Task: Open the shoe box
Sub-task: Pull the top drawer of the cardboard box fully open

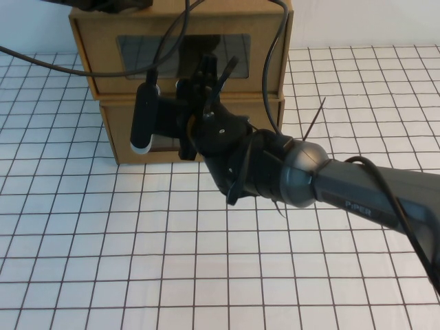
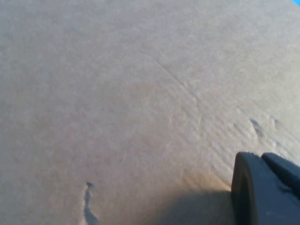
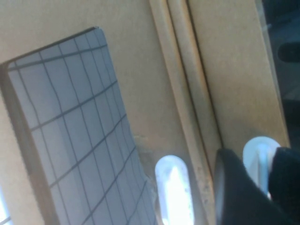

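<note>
1. We are looking at the shoe box [image 1: 265, 69], the upper of two stacked cardboard boxes at the far side of the table [image 1: 206, 261], left of centre. Its windowed front is facing the near side, and the lower box [image 1: 124, 141] is sitting right under it.
2. We are seeing the right gripper [image 1: 218, 67] reaching in from the near right, close against the stack's front near the window [image 1: 137, 48]. Its jaws are standing apart, and nothing we can see is clamped between them.
3. We are placing the left gripper [image 2: 265, 178] just above plain cardboard, apparently the top of the stack. We cannot tell whether it is clenched or released.
4. We are judging the box light and fairly stiff, though thin board is likely to dent or crease under a hard pinch.
5. We are expecting it to slide on the box below, so steadying the top looks wise.
6. We are favouring a hold on the front panel's edge, near the seam [image 1: 268, 98], not the window film.
</note>
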